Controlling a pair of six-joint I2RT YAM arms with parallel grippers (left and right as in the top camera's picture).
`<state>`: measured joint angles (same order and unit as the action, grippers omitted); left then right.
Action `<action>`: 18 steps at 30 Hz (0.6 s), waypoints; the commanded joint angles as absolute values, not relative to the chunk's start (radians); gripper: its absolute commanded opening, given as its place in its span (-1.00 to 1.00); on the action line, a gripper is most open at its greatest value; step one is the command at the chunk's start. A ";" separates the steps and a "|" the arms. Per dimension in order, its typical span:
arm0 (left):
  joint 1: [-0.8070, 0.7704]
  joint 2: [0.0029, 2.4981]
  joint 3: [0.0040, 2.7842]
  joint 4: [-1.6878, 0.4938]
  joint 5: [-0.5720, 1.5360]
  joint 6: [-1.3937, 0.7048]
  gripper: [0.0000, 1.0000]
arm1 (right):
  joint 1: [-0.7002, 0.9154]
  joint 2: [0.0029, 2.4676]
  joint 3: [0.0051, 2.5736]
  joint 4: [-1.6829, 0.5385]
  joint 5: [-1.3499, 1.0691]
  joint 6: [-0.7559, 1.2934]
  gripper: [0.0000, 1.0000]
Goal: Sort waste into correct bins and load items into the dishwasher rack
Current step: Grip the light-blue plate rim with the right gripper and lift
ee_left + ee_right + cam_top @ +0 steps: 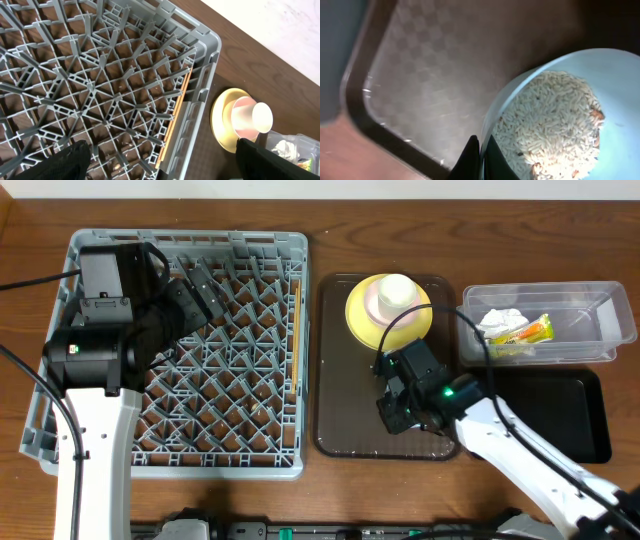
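The tissue and wrapper are lying in the tub, chopsticks in the rack; right hand is pinching the rice-filled bowl over the brown tray, left hand gaping empty; plate, cup waiting

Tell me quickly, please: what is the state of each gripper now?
Left gripper: open, holding nothing.
Right gripper: closed on the rim of the bowl.
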<state>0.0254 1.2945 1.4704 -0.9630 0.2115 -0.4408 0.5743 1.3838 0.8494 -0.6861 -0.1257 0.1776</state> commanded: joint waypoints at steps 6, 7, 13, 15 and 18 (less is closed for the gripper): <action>0.030 1.298 1.477 -0.965 0.217 -0.431 0.88 | 0.506 1.157 0.913 -0.799 -0.136 0.363 -0.98; 0.030 1.298 1.477 -0.965 0.217 -0.431 0.87 | 0.487 1.129 0.913 -0.819 -0.136 0.368 -0.98; 0.030 1.298 1.477 -0.965 0.217 -0.431 0.88 | 0.318 1.008 0.913 -0.949 -0.135 0.369 -0.98; 0.030 1.298 1.477 -0.965 0.217 -0.431 0.87 | 0.238 0.986 0.913 -0.982 -0.136 0.368 -0.98; 0.030 1.298 1.477 -0.965 0.217 -0.431 0.87 | 0.115 0.972 0.913 -1.017 -0.160 0.343 -0.98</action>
<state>0.0254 1.2945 1.4704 -0.9630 0.2111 -0.4408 0.2031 0.9894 0.8894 -1.0035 -0.1417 0.3489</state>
